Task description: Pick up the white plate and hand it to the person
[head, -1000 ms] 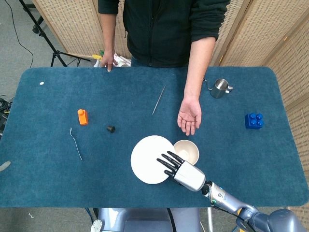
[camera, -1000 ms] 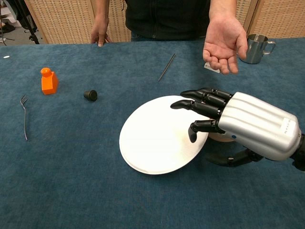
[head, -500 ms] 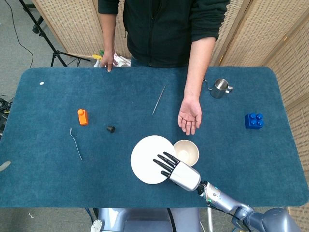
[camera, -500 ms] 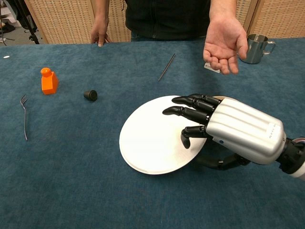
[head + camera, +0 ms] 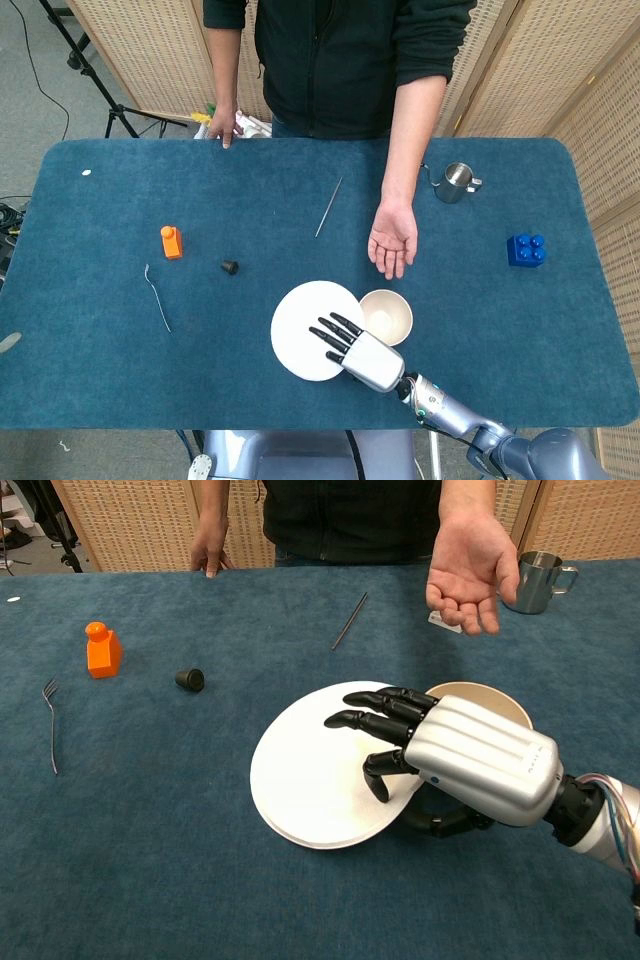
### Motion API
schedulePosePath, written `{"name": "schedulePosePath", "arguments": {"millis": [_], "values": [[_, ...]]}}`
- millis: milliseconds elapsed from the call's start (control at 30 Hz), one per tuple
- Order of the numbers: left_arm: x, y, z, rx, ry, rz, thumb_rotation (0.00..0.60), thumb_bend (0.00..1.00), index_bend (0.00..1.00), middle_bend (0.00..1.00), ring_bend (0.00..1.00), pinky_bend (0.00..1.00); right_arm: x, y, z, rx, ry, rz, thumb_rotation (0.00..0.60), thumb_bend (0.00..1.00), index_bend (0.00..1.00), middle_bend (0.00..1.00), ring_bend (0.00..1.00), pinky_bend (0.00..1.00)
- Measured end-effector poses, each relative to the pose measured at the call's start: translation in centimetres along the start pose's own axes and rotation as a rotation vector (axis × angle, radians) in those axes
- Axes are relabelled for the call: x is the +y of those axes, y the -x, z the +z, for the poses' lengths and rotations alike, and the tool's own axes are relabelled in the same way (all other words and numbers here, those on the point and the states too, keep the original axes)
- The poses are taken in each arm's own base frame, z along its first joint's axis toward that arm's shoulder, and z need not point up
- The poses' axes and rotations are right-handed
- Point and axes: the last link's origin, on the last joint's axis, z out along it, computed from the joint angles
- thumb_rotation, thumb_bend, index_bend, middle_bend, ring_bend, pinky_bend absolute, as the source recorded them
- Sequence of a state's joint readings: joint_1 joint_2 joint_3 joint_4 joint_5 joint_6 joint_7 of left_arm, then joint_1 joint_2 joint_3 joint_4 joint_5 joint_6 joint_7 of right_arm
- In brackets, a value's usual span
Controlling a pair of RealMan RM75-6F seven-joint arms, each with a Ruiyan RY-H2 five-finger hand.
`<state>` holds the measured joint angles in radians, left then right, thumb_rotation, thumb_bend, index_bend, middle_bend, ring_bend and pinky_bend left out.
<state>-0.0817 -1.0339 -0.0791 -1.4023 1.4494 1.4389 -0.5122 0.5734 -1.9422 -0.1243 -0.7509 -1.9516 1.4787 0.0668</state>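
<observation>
The white plate (image 5: 303, 328) (image 5: 305, 775) lies flat on the blue table, its right rim against a cream bowl (image 5: 389, 313) (image 5: 492, 699). My right hand (image 5: 356, 353) (image 5: 450, 765) reaches over the plate's right edge. Its fingers are spread just above the plate's top, and the thumb sits low at the rim, beside or under it. I see no firm hold on the plate. The person's open palm (image 5: 393, 241) (image 5: 468, 572) waits face up beyond the bowl. My left hand is in neither view.
An orange bottle (image 5: 171, 242) (image 5: 102, 650), a black cap (image 5: 229, 266) (image 5: 190, 679) and a fork (image 5: 157, 296) (image 5: 50, 735) lie to the left. A thin metal rod (image 5: 329, 206) lies mid-table. A steel cup (image 5: 456, 182) and a blue brick (image 5: 526, 250) stand at the right.
My right hand has slid slightly left, further over the plate, uncovering more of the bowl. The plate and the person's palm have stayed put.
</observation>
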Motion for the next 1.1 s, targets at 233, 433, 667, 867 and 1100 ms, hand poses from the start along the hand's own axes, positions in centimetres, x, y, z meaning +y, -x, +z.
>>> {"name": "schedulePosePath", "arguments": {"millis": [233, 433, 667, 867, 1100], "values": [[0.0, 0.1, 0.1, -0.003, -0.001, 0.0, 0.6, 0.0, 0.0, 0.0, 0.0, 0.0, -0.1, -0.1, 0.1, 0.016, 0.001, 0.014, 0.6, 0.51, 0.66, 0.15, 0.0, 0.11], [0.0, 0.1, 0.1, -0.005, -0.003, -0.001, 0.6, 0.0, 0.0, 0.0, 0.0, 0.0, -0.3, -1.4, 0.5, 0.098, -0.01, 0.037, 0.6, 0.52, 0.68, 0.16, 0.0, 0.11], [0.0, 0.0, 0.0, -0.004, -0.002, -0.003, 0.6, 0.0, 0.0, 0.0, 0.0, 0.0, -0.6, -3.3, 1.5, 0.181, -0.021, 0.058, 0.6, 0.52, 0.68, 0.16, 0.0, 0.11], [0.0, -0.1, -0.1, -0.002, -0.002, -0.008, 0.6, 0.0, 0.0, 0.0, 0.0, 0.0, -0.5, -5.1, 2.6, 0.232, -0.024, 0.051, 0.6, 0.52, 0.68, 0.16, 0.0, 0.11], [-0.2, -0.3, -0.2, 0.001, -0.003, -0.018, 0.6, 0.0, 0.0, 0.0, 0.0, 0.0, -0.4, -7.6, 4.3, 0.288, -0.021, 0.042, 0.6, 0.52, 0.68, 0.16, 0.0, 0.11]]}}
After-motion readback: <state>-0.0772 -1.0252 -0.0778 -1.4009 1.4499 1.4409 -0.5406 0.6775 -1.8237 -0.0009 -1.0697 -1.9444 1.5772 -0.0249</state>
